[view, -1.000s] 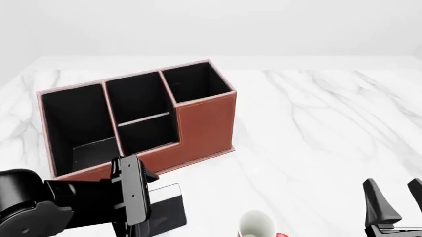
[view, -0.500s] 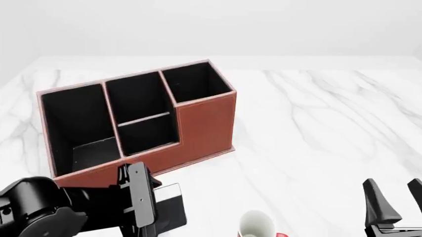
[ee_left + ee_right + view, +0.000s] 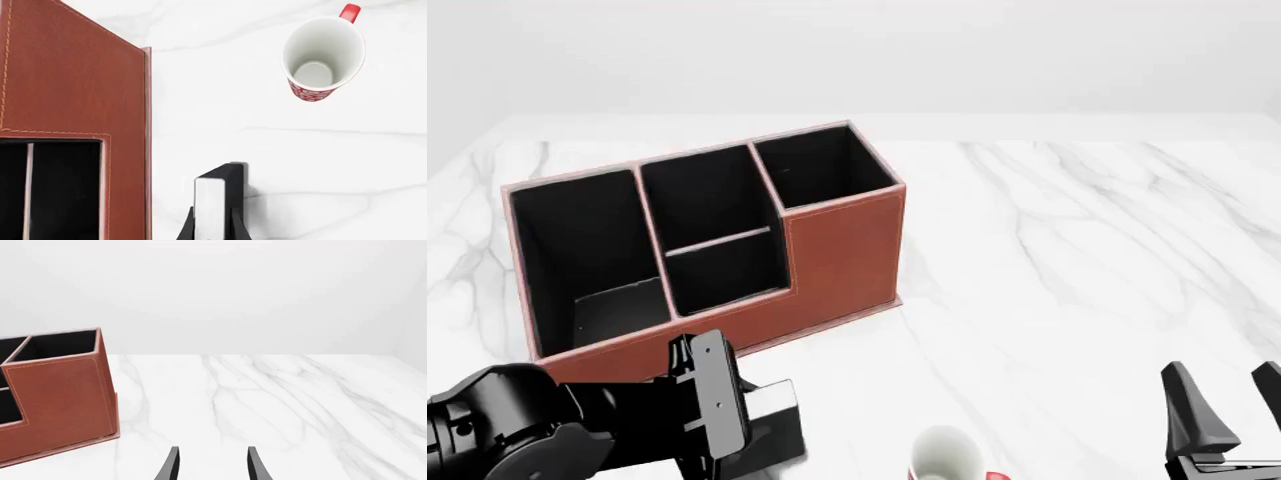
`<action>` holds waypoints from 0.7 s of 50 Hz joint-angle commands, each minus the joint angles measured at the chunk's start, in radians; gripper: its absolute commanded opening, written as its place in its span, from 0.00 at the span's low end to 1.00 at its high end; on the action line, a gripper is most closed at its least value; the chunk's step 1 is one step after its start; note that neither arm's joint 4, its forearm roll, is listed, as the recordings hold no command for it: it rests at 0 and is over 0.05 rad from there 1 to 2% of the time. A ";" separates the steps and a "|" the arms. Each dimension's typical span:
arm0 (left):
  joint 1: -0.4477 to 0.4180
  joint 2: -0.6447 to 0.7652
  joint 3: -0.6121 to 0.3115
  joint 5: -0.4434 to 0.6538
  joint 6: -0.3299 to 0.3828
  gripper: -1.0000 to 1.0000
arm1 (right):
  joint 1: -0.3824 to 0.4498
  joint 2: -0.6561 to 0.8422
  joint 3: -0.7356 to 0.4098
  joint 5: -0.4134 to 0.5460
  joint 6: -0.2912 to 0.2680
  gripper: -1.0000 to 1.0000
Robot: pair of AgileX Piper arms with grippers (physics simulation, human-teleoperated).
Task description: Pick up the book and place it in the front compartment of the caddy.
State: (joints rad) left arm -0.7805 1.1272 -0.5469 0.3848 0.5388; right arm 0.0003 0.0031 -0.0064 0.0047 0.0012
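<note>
Book [image 3: 220, 200] edge-on between my left fingers [image 3: 237, 227], clamped, its lower part cut off; the caddy [image 3: 73, 100] stood just beside it and the mug [image 3: 323, 52] well apart. From the front, my left gripper [image 3: 727, 440] hid most of the book [image 3: 777, 425], which had tilted up since a second ago. My right gripper [image 3: 211, 465] hung parted, holding nothing, apart from the caddy [image 3: 57, 395].

Caddy [image 3: 841, 250] leather-look, stitched rims, matt black lining; table [image 3: 1068, 250] glossy marble; mug [image 3: 323, 52] glazed ceramic.
</note>
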 commanded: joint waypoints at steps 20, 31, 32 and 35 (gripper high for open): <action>0.098 -0.072 -0.125 0.179 0.128 0.00 | 0.000 0.000 0.001 -0.001 -0.001 1.00; 0.146 -0.070 -0.259 0.279 0.198 0.00 | 0.000 0.000 0.001 -0.001 -0.001 1.00; 0.151 -0.072 -0.268 0.287 0.202 0.00 | 0.000 0.000 0.001 -0.002 0.000 1.00; 0.165 -0.066 -0.299 0.304 0.212 0.00 | 0.000 0.000 0.001 -0.001 -0.001 1.00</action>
State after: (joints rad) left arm -0.7048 1.0666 -0.7476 0.6229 0.7060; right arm 0.0002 0.0031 -0.0064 0.0047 0.0012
